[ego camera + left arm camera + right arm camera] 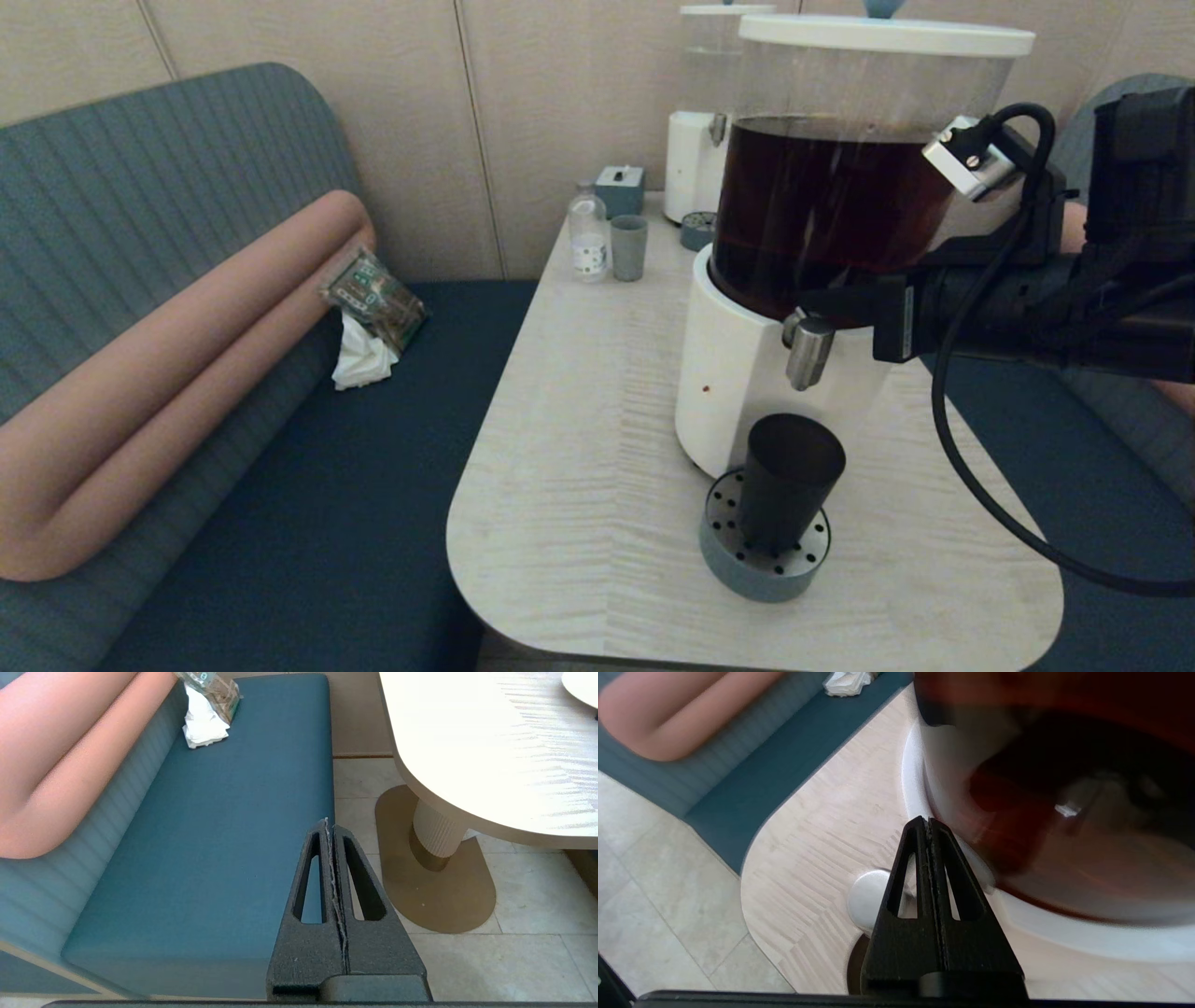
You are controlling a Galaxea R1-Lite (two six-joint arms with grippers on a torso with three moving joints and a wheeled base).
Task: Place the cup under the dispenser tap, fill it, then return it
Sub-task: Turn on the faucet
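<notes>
The robot's right arm (1046, 308) is black and boxy, made of blocky parts with flat sides. A small silver block (966, 157) with a screw sits on top of it, at about 1 o'clock in the head view. A thick black cable (943, 373) comes out of that block, loops up, then hangs down in a long curve toward 5 o'clock. The right gripper (928, 826) has two black fingers shaped like long triangles, each with a long slot cut through it. The left gripper (327, 826) looks the same but dark grey and rough, with a thin pale line where its fingers meet.
</notes>
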